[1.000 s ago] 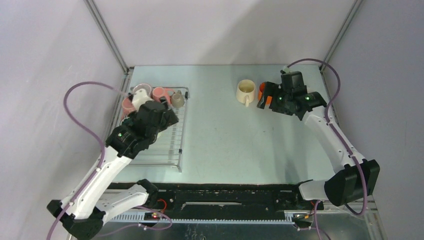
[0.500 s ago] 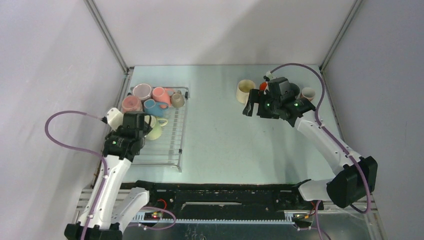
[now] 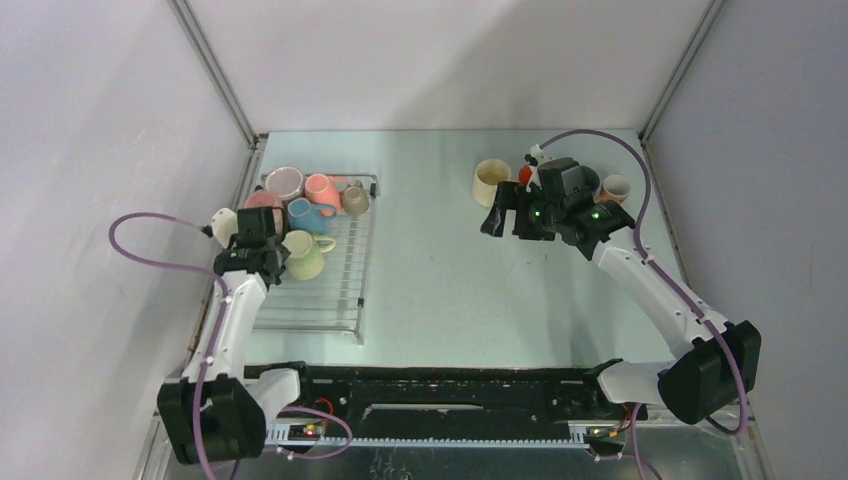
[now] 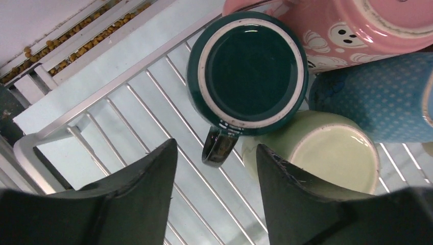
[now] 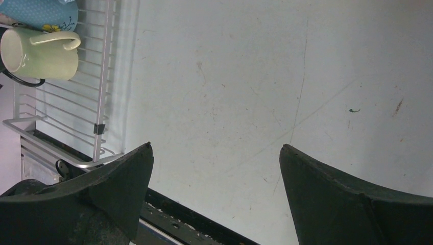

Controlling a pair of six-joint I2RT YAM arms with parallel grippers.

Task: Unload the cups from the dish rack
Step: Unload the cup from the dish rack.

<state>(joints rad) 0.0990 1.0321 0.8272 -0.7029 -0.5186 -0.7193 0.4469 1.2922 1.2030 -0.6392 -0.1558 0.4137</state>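
We see glossy glazed ceramic on the dark green mug and pale green mug, shiny bare metal wire on the dish rack, and a matt, scratched table top.

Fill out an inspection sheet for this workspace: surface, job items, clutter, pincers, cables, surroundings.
Surface: pale blue-green tabletop, faint scratches and specks in the right wrist view.
Job's things: silver wire dish rack holds a dark green mug, pale green mug, blue dotted mug, pink mug and others; cream cup and orange cup stand on the table, off the rack.
Clutter: nothing seen.
Grippers: left pincer open above the dark green mug's handle; right pincer open, empty, over bare table.
Cables: left arm's purple cable and right arm's purple cable loop free.
Surroundings: grey walls, metal corner posts.
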